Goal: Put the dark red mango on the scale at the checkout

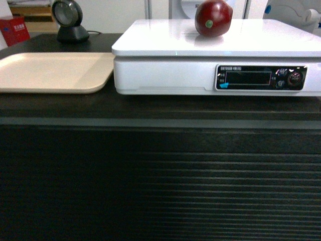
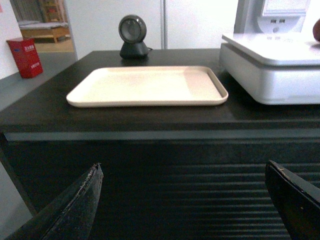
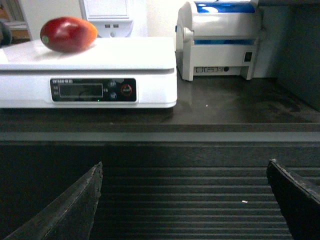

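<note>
The dark red mango (image 1: 213, 18) lies on the white scale (image 1: 165, 37) atop the checkout (image 1: 160, 170). Both the left gripper (image 2: 185, 200) and right gripper (image 3: 185, 200) hang spread wide and empty, below counter level, well apart from it.

Glossy-skinned dark red mango (image 1: 213, 18) on the scale (image 1: 210, 60) of smooth shiny white plastic; matt black ribbed checkout (image 1: 160, 175).

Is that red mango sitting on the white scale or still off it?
On it: the dark red mango rests on the scale top, with nothing holding it.
</note>
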`<state>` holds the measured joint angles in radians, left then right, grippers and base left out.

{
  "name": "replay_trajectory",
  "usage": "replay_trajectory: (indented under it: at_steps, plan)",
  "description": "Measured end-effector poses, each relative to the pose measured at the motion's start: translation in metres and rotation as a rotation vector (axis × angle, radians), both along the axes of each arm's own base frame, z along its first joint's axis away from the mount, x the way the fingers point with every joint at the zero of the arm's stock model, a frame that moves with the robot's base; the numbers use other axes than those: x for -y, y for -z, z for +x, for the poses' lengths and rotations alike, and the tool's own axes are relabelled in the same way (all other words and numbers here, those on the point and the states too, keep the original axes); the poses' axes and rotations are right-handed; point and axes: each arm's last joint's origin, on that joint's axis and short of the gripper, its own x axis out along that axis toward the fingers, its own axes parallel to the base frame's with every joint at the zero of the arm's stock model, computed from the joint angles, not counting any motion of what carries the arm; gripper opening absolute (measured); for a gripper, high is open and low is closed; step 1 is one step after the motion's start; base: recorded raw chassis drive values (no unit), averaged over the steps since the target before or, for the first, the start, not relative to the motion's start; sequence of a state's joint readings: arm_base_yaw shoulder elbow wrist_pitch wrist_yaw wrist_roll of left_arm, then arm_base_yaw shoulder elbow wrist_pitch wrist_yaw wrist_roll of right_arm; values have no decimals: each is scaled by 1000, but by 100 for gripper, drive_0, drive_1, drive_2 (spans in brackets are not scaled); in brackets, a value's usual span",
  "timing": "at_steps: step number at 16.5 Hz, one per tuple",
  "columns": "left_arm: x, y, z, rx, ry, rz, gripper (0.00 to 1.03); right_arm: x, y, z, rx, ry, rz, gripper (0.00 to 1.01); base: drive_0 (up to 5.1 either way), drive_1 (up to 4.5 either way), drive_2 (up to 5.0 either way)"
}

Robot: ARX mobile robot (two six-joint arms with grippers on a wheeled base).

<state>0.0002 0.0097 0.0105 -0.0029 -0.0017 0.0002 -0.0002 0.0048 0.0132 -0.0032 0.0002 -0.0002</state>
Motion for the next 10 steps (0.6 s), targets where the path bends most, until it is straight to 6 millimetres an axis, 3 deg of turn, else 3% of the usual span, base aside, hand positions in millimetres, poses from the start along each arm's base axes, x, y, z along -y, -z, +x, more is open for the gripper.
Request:
replay_trajectory:
  at_steps: [10]
  plan:
    - [0, 0, 0, -1, 1, 0, 98, 0, 0, 0, 0, -1, -1, 98, 0, 0, 0]
